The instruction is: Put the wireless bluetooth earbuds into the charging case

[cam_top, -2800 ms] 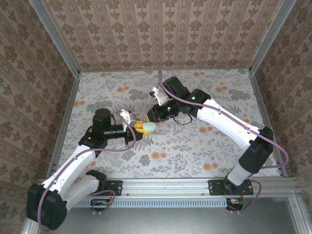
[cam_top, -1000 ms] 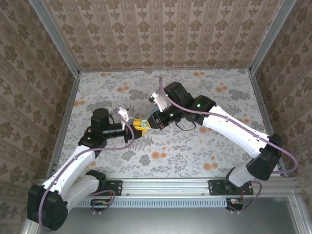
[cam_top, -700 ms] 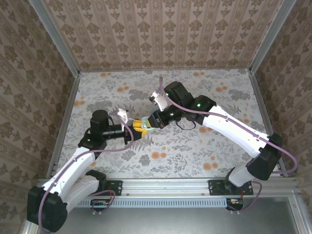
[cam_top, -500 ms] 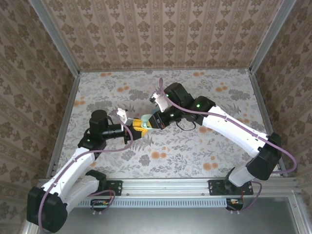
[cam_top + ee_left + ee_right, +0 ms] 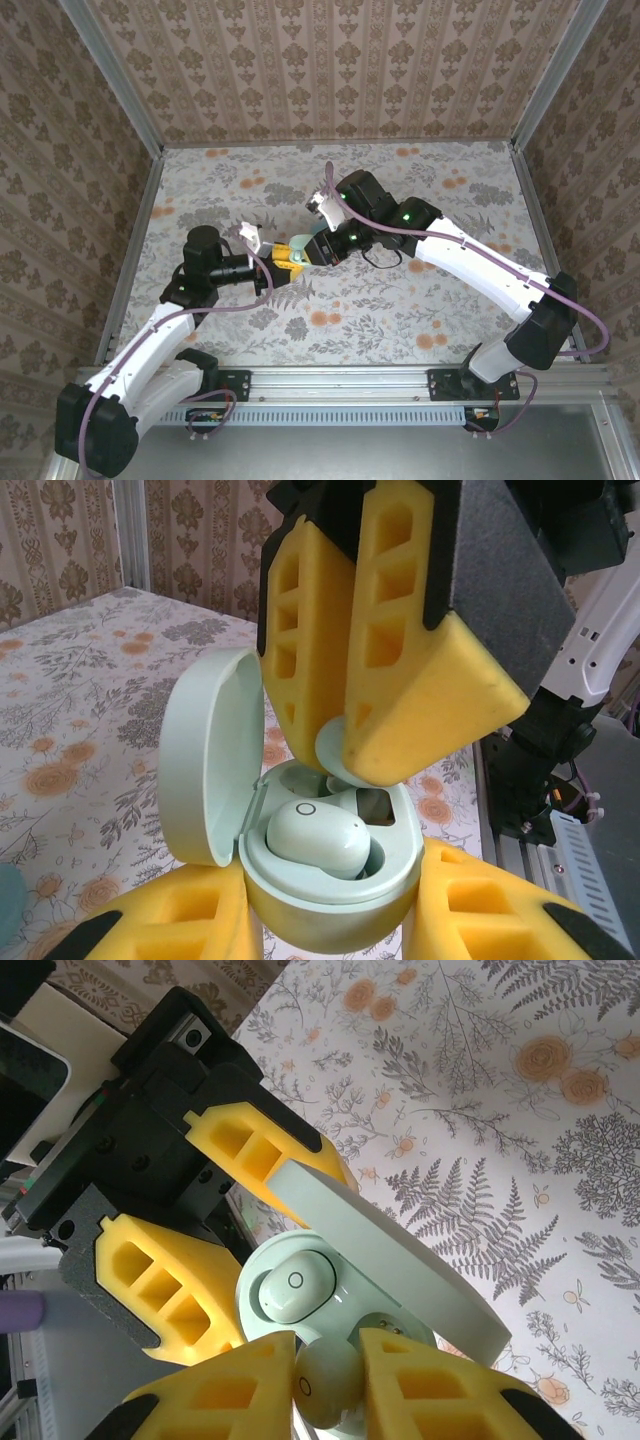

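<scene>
The left claw (image 5: 288, 259) reaches in from the left. Its yellow fingers are clamped on the lower shell of the charging case (image 5: 335, 905) and hold it up off the surface near the middle of the workspace. The case's lid (image 5: 205, 765) stands open on the hinge side. One of the wireless bluetooth earbuds (image 5: 312, 842) already sits in the pocket nearer the left wrist camera, its flat face up.

To the right, the right claw (image 5: 327, 1352) comes down onto the case from above, closed on the second earbud (image 5: 338, 762). Most of its pale rounded body shows between the finger pads.

What matters for the next move is that this second earbud hangs just above the open pocket (image 5: 378, 805), which lies beyond the seated bud and beside the lid's hinge. The remaining travel looks like a short, straight drop into the case. The right arm is the one placed to make it, with the left arm acting only as a holder.

The open pocket is largely covered by the right claw's fingers. I cannot tell whether the earbud already touches the pocket rim, or which way its body is turned. From the top view the case is little more than a pale speck between the two claws.
</scene>
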Tool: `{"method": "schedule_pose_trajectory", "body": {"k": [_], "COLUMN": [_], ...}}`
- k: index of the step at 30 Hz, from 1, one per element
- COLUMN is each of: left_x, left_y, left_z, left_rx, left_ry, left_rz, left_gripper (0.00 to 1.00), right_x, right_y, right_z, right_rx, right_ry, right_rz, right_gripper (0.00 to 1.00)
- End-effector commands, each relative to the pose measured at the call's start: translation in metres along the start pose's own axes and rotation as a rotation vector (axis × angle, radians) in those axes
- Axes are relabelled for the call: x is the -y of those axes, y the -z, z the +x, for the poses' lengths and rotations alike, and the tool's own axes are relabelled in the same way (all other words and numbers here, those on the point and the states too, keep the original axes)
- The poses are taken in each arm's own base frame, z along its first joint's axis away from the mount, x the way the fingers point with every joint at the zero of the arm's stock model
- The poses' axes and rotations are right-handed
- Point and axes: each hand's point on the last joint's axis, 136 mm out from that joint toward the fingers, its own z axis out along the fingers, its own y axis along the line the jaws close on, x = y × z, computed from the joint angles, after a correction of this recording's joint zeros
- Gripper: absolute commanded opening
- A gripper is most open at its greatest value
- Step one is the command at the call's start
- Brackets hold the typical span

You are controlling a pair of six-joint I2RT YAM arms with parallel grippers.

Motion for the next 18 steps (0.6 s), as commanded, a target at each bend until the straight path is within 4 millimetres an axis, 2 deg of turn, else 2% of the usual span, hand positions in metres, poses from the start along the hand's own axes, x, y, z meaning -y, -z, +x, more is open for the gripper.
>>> {"method": "schedule_pose_trajectory", "body": {"k": [1,18], "left_x": [0.020,0.023], "left_y": [0.004,0.002], "left_z": [-0.025,-0.022], "left_rx": [0.072,0.068], "left_ry": [-0.108,-0.112], "left_rz": [0.076,0.091], "left_gripper": [0.00,0.00], "right_x": [0.011,0.006], "right_y": [-0.003,0.004], "right_z": [0.013,-0.001], "right_rx": [-0.059,-0.032], "right_ry": [-0.018,-0.015], "right_rz": [0.044,0.053], "right_gripper": [0.23,0.30]}}
